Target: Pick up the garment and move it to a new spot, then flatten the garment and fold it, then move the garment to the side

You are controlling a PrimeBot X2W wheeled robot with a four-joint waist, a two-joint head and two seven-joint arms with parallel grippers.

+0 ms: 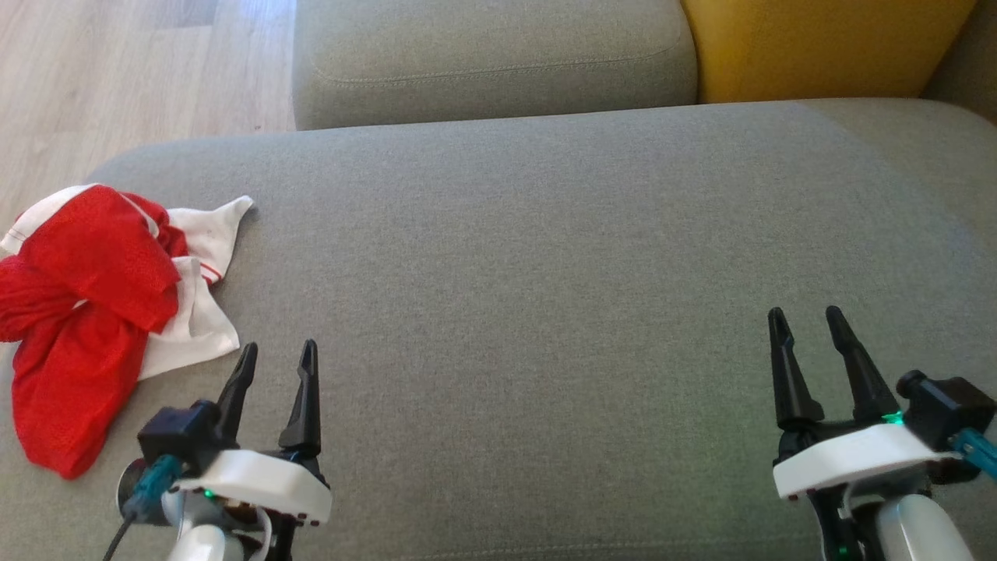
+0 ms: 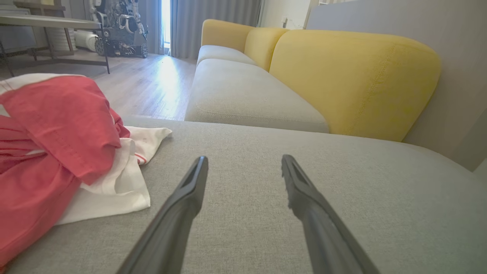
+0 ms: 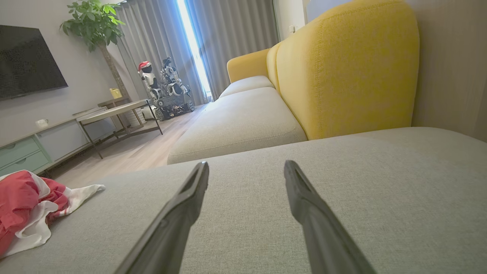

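Note:
A crumpled red and white garment lies at the left end of the grey sofa cushion. It also shows in the left wrist view as a heap, the garment, left of the fingers, and far left in the right wrist view, the garment. My left gripper stands open just right of the garment's white edge, apart from it, with nothing between its fingers. Far to the right, my right gripper is open and empty above bare cushion, its fingers spread.
A second grey seat cushion lies beyond, with a yellow backrest at the upper right. Wooden floor drops off past the sofa's left edge. A table, a cabinet and another robot stand across the room.

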